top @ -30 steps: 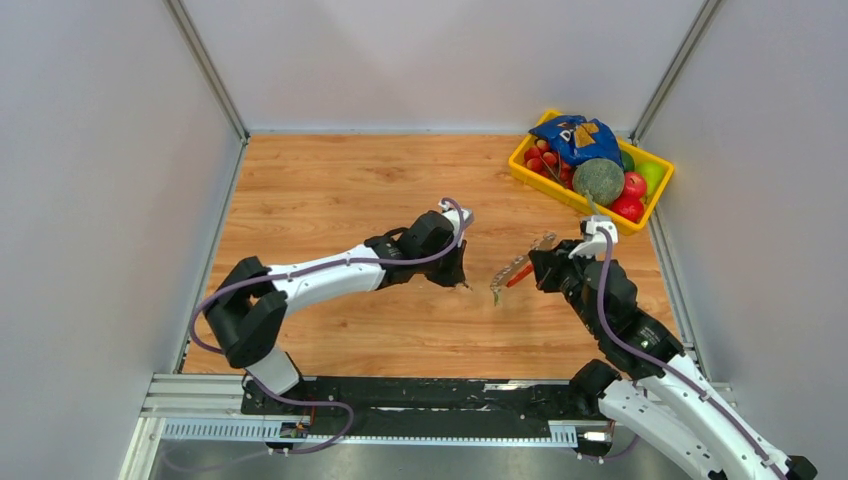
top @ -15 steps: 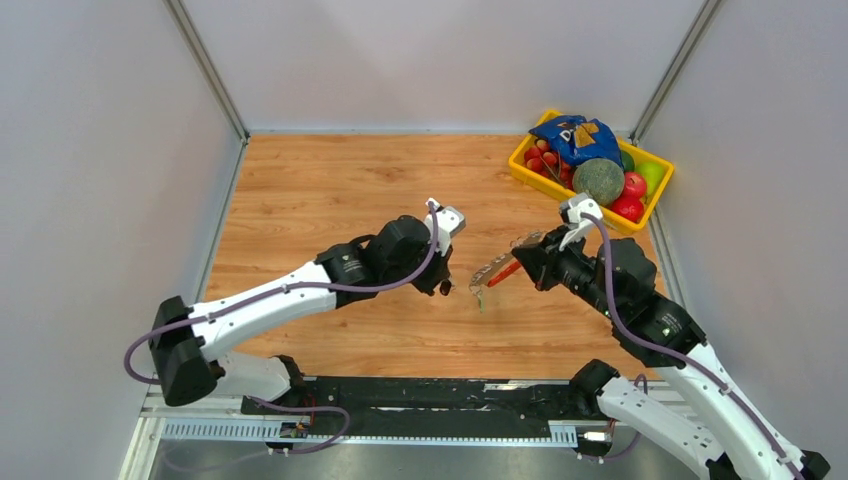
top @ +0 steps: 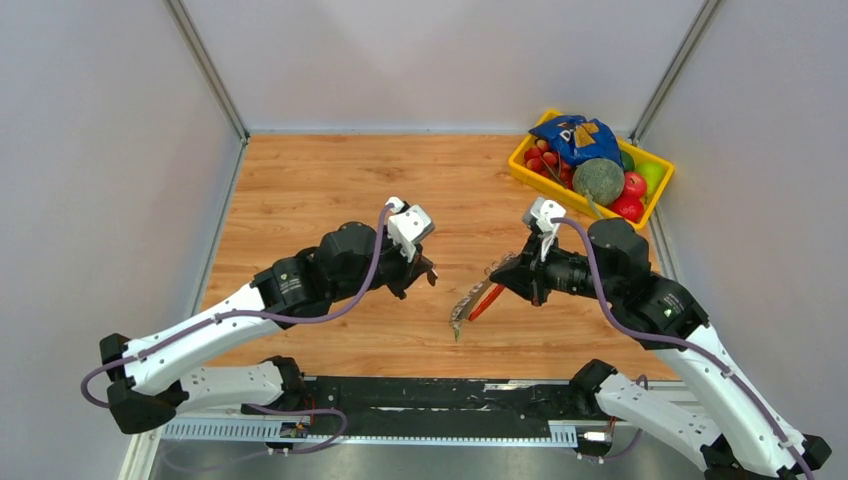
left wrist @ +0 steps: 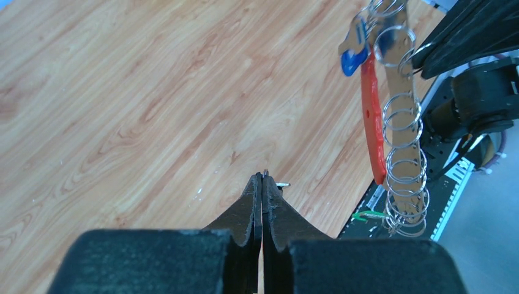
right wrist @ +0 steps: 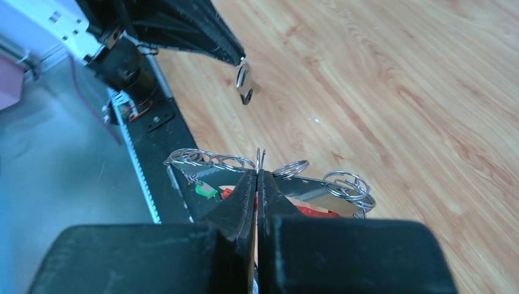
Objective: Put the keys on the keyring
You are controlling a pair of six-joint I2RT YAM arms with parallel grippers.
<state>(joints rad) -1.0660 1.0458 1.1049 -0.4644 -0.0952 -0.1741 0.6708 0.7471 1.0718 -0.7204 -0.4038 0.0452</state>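
Wood-grain table (top: 330, 180), with holdings as follows.

1. Left gripper (top: 430, 273): jaws pressed together, pinching a small silver key (right wrist: 245, 82) that hung from the fingertips. Raised over the middle of the table.
2. Right gripper (top: 497, 281): jaws closed on the keyring (top: 468, 303), gripping it at the upper part. Raised to the right of the left gripper, the two well apart.
3. Keyring: grey strap bearing a row of thin silver rings, red strip (left wrist: 372, 128) along one side, green tip (left wrist: 369, 215) at the lower end. It hung slantwise off the table, between the grippers.
4. Blue-headed key (left wrist: 350, 60): against the strap's upper end; whether it was threaded on could not be told.
5. Yellow basket (top: 545, 185): far right corner, filled with fruit.
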